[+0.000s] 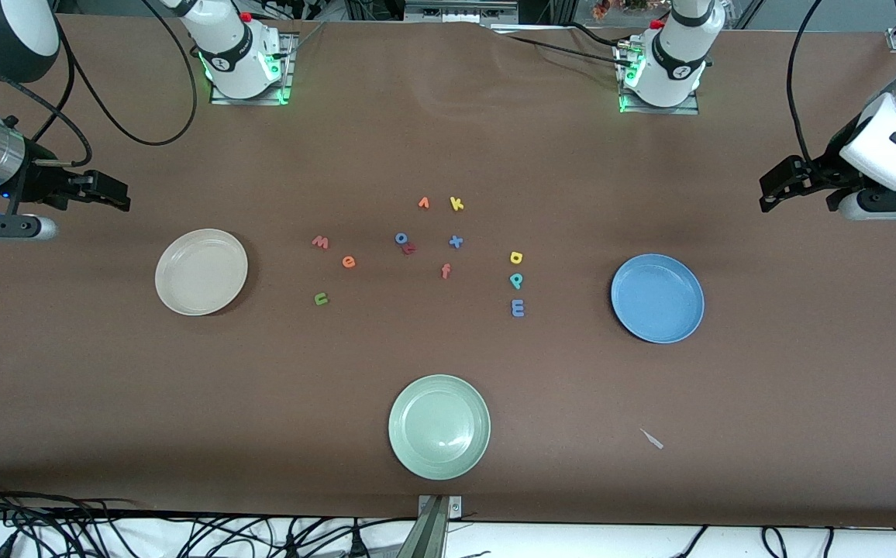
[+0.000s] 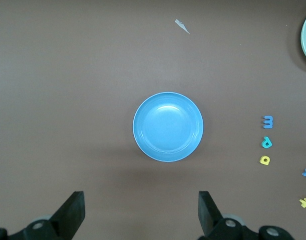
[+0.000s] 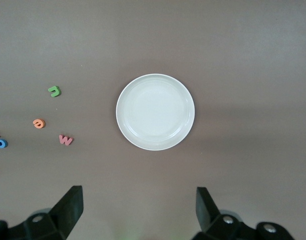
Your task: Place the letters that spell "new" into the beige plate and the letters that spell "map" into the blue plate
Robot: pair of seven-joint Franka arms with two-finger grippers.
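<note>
Letters (image 1: 348, 262) on table, beige plate (image 1: 201, 272), blue plate (image 1: 657, 298)

Brown cloth-covered table (image 1: 448, 139), black cables (image 1: 107, 531) along its near edge.

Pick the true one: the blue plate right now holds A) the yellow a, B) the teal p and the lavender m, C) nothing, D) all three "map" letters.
C: the blue plate is bare, and the yellow a, teal p and lavender m lie in a row on the table beside it.
</note>
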